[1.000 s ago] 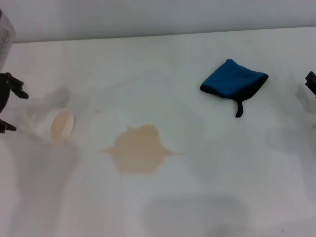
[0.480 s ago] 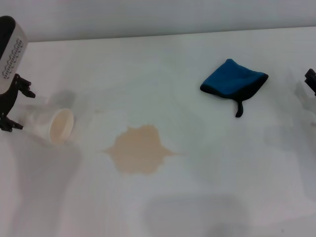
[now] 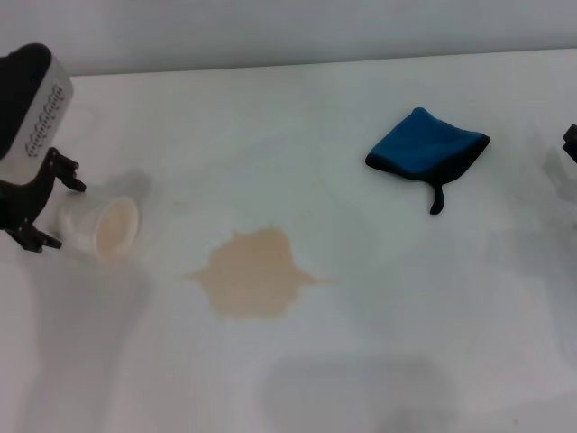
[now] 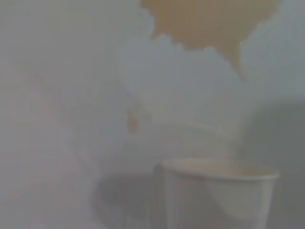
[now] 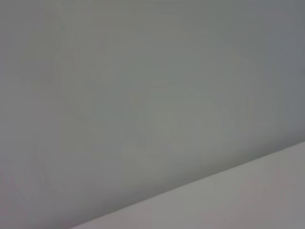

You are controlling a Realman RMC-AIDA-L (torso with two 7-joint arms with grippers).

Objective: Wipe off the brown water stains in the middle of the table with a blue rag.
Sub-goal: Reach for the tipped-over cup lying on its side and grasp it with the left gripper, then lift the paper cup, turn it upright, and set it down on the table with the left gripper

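A plain white worktop [image 3: 379,361] fills nearly the whole head view, with a pale wall behind it. Nearest, in the middle, lies the brown water stains [image 3: 254,273], a tan blotch with pointed edges. To its left a white paper cup [image 3: 97,224] lies tipped on its side, the left tool [image 3: 47,209] spread around its base end. Farther back on the right sits the blue rag [image 3: 425,148], folded, its black strap trailing toward the front. The right tool [image 3: 570,142] barely shows at the right edge; its state cannot be told.
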